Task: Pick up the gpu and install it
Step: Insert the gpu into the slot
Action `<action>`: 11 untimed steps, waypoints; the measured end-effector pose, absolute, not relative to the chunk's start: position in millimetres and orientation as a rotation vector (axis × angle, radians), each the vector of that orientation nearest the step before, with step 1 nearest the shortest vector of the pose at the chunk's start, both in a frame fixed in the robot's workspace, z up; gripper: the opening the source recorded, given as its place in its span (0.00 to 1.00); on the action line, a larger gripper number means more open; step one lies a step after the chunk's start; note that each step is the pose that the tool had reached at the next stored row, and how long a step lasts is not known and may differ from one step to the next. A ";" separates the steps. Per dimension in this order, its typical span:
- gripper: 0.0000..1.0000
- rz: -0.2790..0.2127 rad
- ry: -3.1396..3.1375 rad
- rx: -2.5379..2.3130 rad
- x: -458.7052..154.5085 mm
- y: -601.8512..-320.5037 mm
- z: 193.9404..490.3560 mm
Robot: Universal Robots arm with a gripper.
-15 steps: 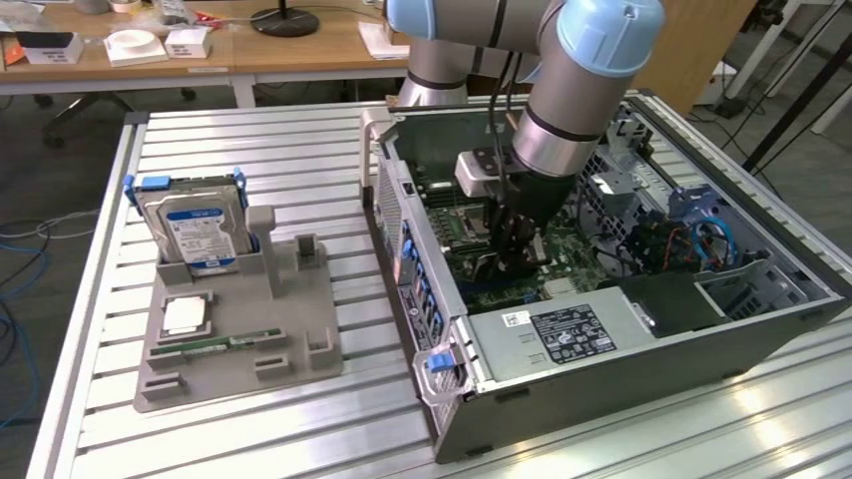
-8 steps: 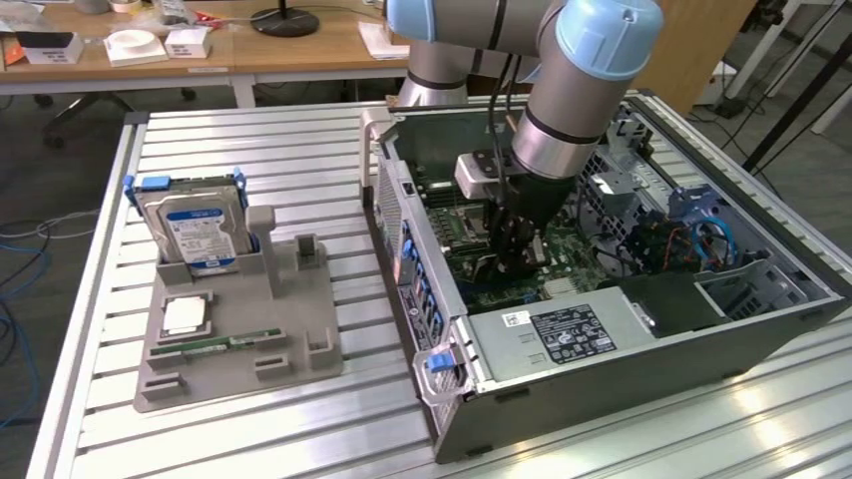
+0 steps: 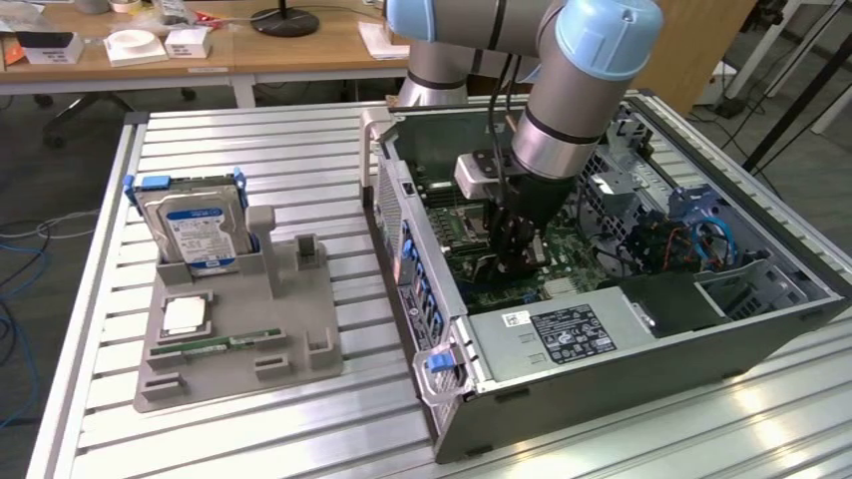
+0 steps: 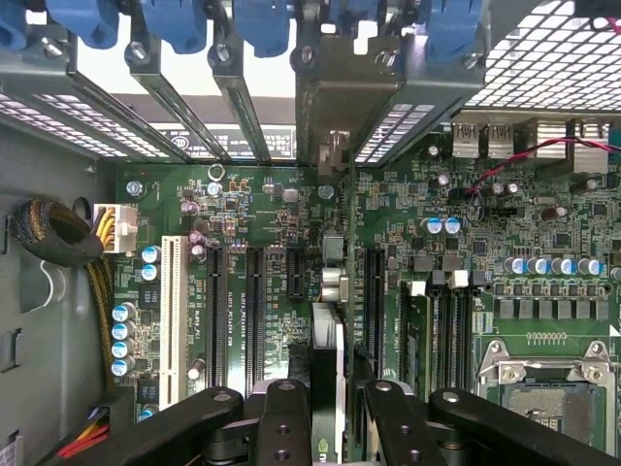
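Wrist view looks straight down the hand [image 4: 325, 403] onto the green motherboard [image 4: 262, 209], and between the black fingers [image 4: 281, 417] sits the gpu [image 4: 328, 340], seen edge-on as a thin upright card with its silver bracket [image 4: 335, 146] reaching toward the slotted rear wall of the case. The jaws stand narrow, pinched on the card's top edge from both flat sides. The card's lower edge appears to sit over one of the long black expansion slots [image 4: 254, 306], though whether it is already seated or just above I cannot tell from this angle.

In the exterior view the arm [image 3: 566, 110] reaches down into the open computer case [image 3: 692, 339], which lies on its side on the slatted table [image 3: 253, 170]; the hand [image 3: 513, 254] is low inside, close over the board. On that view's left, a grey holder tray [image 3: 226, 344] carries a hard drive [image 3: 196, 232] standing upright and a memory stick [image 3: 213, 346] standing on its long edge, well apart from the case.

The card is likely light and stiff, but fragile: a bare circuit board with small parts on its faces and contact fingers along the bottom that should not be scraped or twisted. The sound place to hold it is where the fingers are, on the upper edge near the middle, so that pressure goes straight down and the card does not tilt. The faces are smooth, so a firm, square pinch matters.
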State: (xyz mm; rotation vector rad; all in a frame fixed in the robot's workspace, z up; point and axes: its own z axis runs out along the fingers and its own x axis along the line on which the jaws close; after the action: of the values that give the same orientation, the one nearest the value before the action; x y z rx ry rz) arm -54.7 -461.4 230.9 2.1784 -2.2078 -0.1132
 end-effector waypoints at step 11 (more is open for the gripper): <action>0.39 -0.114 -2.208 2.179 -54.7 -461.3 230.7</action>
State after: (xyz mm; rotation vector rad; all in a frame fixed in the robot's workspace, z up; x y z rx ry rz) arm -54.7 -461.3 230.7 2.1787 -2.2083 -0.1138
